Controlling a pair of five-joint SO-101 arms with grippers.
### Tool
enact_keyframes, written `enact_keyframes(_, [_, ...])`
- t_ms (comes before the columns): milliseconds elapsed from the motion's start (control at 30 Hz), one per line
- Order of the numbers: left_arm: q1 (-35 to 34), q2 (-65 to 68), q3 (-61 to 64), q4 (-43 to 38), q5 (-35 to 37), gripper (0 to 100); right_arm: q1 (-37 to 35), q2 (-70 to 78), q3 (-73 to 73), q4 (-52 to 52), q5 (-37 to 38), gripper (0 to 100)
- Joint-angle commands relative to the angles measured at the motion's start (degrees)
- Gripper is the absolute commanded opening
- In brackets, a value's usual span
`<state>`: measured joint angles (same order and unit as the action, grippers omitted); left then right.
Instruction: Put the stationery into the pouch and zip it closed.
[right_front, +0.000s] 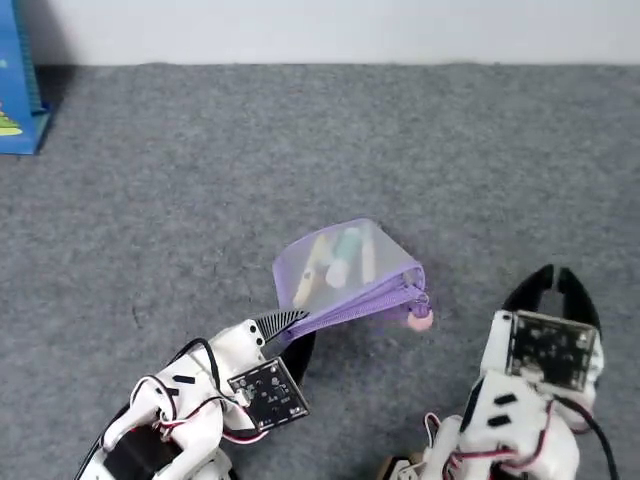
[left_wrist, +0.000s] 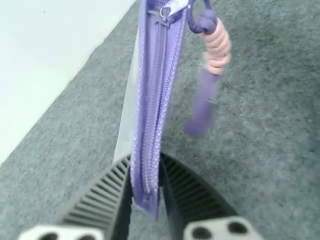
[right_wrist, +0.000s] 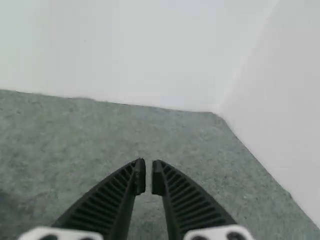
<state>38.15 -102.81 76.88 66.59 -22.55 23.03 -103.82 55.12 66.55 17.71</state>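
Clamping the zipper edge of the purple pouch (right_front: 385, 283), the left gripper (left_wrist: 146, 186) holds it with stationery (right_front: 340, 262) inside; the right gripper (right_front: 553, 282) sits apart over carpet (right_front: 150, 170), fingers clenched on nothing.

The pouch (right_front: 345, 270) hangs mid-table above the grey mat (right_front: 150, 200) as the main obstacle. Its near end is pinched in the left gripper (right_front: 285, 322), so that arm bars the approach from the near left. A strip of open mat separates the pouch's other end, where the pink zipper pull (right_front: 420, 320) hangs free, from the right gripper (right_front: 558, 272), whose jaws are nearly together. Beyond the pouch, a broad stretch of mat runs to the wall (right_front: 350, 30). A blue box (right_front: 18, 80) sits in the far left corner, well apart.
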Motion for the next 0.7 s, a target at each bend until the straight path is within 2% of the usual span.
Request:
enact_keyframes(0, [-0.79,0.09,-0.04,0.53,-0.09,6,-0.48,-0.04,-5.19,5.67,-1.85,12.1])
enact_keyframes(167, [-7.38,-0.26,-0.40,0.53,6.59,24,-5.14,-0.13,-5.19,10.24,-1.93,10.0])
enact_keyframes(333, [-12.66,-0.26,-7.52,2.90,14.24,36,-5.49,-0.13,-5.27,10.59,-2.02,9.7])
enact_keyframes(500, [-15.91,-0.26,-15.08,3.34,18.81,42,-5.49,-0.13,-5.27,10.59,-3.96,9.6])
enact_keyframes(667, [-20.48,-0.26,-20.97,3.34,22.77,43,-5.49,-0.13,-5.27,10.68,-4.40,9.6])
